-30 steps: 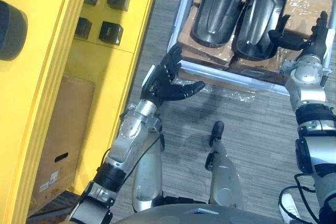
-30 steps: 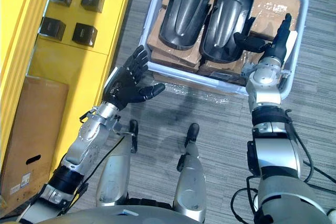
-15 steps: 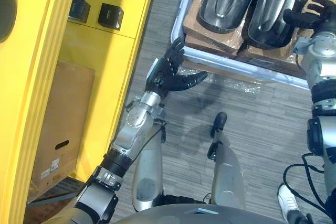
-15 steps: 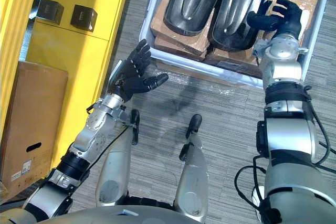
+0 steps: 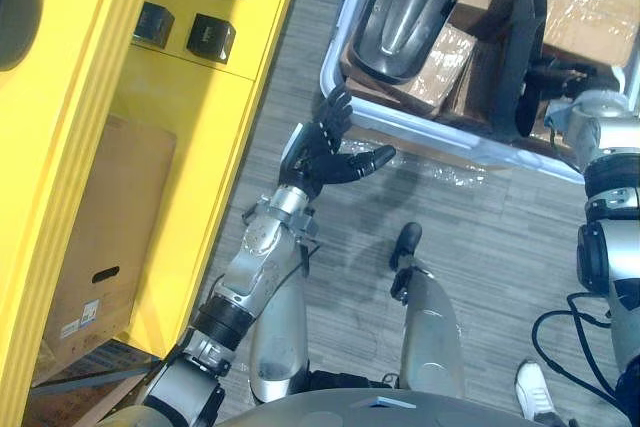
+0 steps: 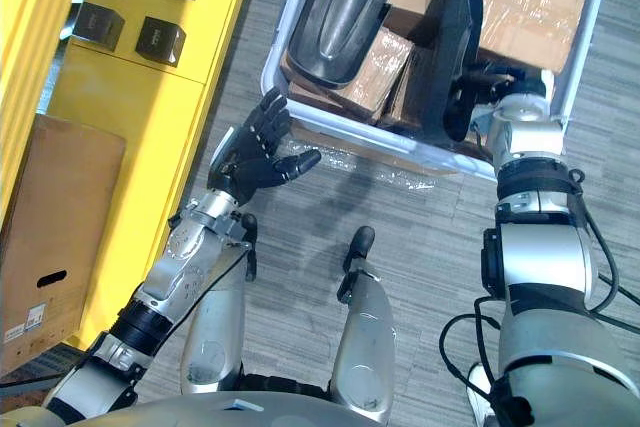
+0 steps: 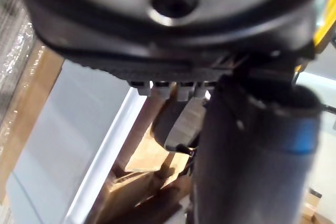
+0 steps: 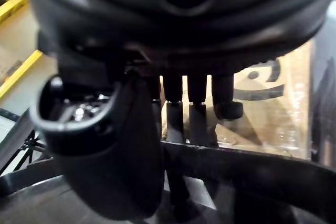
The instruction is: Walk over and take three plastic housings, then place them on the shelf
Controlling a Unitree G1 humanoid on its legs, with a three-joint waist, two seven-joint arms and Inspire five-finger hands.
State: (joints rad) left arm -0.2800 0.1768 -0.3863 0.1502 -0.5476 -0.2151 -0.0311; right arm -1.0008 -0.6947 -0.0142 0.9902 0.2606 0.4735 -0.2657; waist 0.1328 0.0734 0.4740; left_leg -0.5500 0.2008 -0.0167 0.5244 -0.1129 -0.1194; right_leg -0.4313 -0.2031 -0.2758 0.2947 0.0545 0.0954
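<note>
Housing [image 6: 458, 37] on edge in crate [image 5: 450, 137] | right hand [image 6: 500, 87] clamps its rim, the best hold | left hand [image 6: 255, 152] spread by crate | likely stiff, light, slick

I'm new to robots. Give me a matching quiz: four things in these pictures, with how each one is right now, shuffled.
1 left hand
2 right hand
3 left housing
4 right housing

A lying flat in the crate
B open, holding nothing
C stood up on its edge
D curled round a housing's rim

Pairs: 1-B, 2-D, 3-A, 4-C
</note>
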